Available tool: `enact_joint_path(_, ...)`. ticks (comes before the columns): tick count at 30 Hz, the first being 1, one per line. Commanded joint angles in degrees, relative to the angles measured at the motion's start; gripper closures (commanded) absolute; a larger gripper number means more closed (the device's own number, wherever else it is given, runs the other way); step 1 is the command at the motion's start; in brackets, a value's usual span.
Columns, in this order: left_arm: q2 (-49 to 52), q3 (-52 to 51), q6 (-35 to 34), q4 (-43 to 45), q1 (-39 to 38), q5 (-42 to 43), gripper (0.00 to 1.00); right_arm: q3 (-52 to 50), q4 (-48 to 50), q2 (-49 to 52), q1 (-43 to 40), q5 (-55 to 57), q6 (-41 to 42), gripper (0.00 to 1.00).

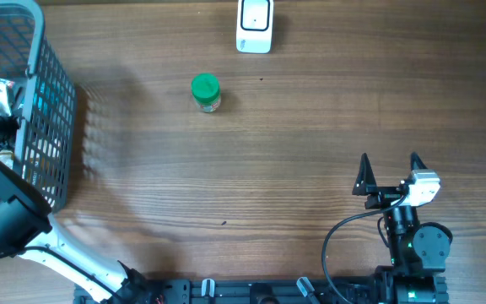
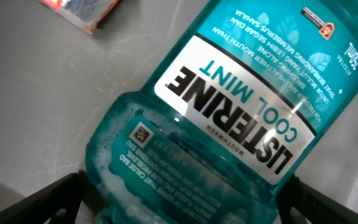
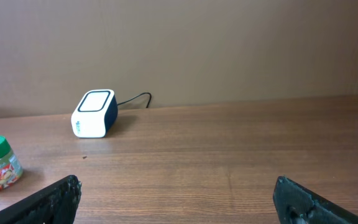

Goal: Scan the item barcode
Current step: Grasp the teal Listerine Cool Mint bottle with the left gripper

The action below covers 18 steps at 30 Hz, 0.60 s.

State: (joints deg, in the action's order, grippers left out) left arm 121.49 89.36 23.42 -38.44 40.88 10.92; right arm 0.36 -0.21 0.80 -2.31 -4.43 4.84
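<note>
Overhead view: one wooden table point(image 1: 294, 169) carries one grey mesh basket point(image 1: 53, 110) at its left edge, one white scanner point(image 1: 254, 25) at the far edge, and one green-lidded jar point(image 1: 206, 92) near the scanner, well apart from the basket. Of the two arms, the left arm point(image 1: 7, 211) hangs over the basket. The right gripper point(image 1: 389, 158) sits front right, fingers spread wide and gripping nothing. The basket's mesh wall stands between the left arm and the scanner.

Left wrist view: one teal mouthwash bottle point(image 2: 229, 106) lies label-up on a grey floor, with one orange packet point(image 2: 82, 12) beyond it. The left gripper point(image 2: 182, 193) straddles the bottle with its fingers spread wide; whether they touch it cannot be judged.
</note>
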Motion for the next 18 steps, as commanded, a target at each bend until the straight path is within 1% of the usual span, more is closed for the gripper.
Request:
enact_joint_path(1, 1.4, -1.3, 3.3, -0.8, -0.2, 4.2, 0.00, 0.0, 0.2, 0.0, -0.2, 0.6, -0.3, 0.00)
enact_joint_path(4, 2.1, -1.4, 6.6, -0.1, -0.2, 4.3, 0.00, 0.0, 0.2, 0.0, -0.2, 0.6, -0.3, 0.00)
enact_joint_path(5, 2.6, -1.4, 8.9, 0.3, -0.2, 4.2, 0.00, 0.0, 0.2, 0.0, -0.2, 0.6, -0.3, 0.00)
enact_joint_path(12, 4.8, -1.4, 19.1, 3.2, -0.2, 4.8, 0.00, 0.0, 0.2, 0.0, -0.2, 0.6, -0.3, 0.00)
enact_joint_path(16, 4.9, -1.4, 24.8, 5.4, -0.2, 8.1, 0.00, 0.0, 0.2, 0.0, -0.2, 0.6, -0.3, 0.00)
enact_joint_path(18, 4.9, -1.4, 26.4, 5.7, -0.2, 10.1, 0.00, 0.0, 0.2, 0.0, -0.2, 0.6, -0.3, 0.00)
